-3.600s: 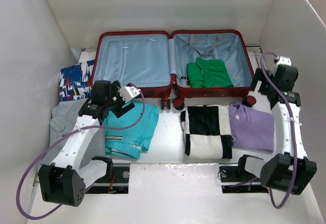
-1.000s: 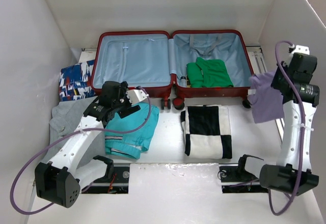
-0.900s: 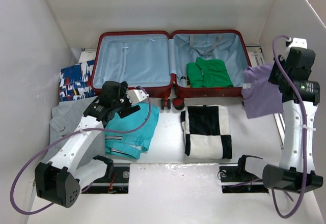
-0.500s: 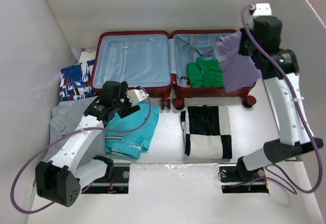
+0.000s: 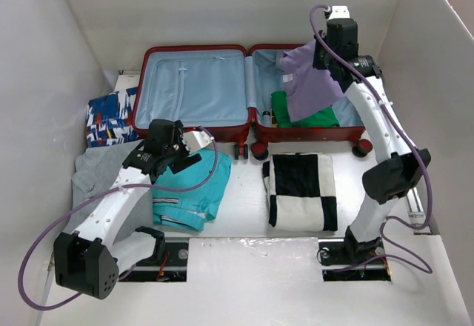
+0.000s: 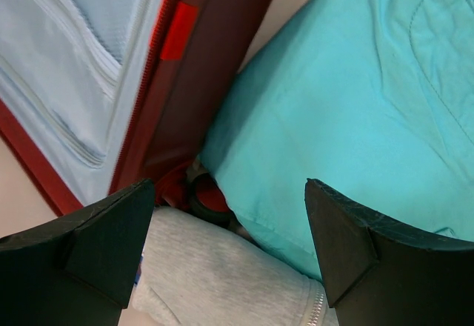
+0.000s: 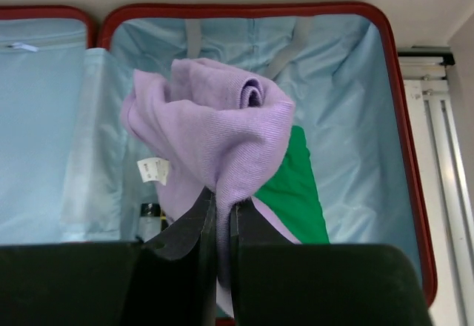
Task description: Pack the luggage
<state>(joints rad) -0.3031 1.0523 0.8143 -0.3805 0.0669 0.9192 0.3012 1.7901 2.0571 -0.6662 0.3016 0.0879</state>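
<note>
White table (image 5: 244,193), boxed in by white panels at 9, 12 and 3 o'clock, so there's not much slack at the sides. The luggage (image 5: 192,89) lies flat open at 12 o'clock, both halves lining up, with its black wheels (image 5: 259,150) on the near rim.

My right gripper (image 7: 222,218) is up over the right half. Its jaws are pinched nearly together on a purple sweater (image 7: 215,133), which hangs bunched from them above the green garment (image 5: 326,117) lying in that half.

My left gripper (image 6: 228,189) hovers at about 7 o'clock of the case, jaws wide and holding nothing. Under it the teal shirt (image 6: 355,104) sits right up against the near shell wall, with one of those wheels and a grey garment (image 6: 215,281) tucked in at the corner.

A black-and-white checked sweater (image 5: 300,189) lies at 6 o'clock of the right half, and a blue patterned cloth (image 5: 109,115) at 9 o'clock of the case.

Free table is a bare strip between the teal shirt and the checked sweater, plus a patch at 3 o'clock of the checked sweater. My right arm crosses over that patch.
</note>
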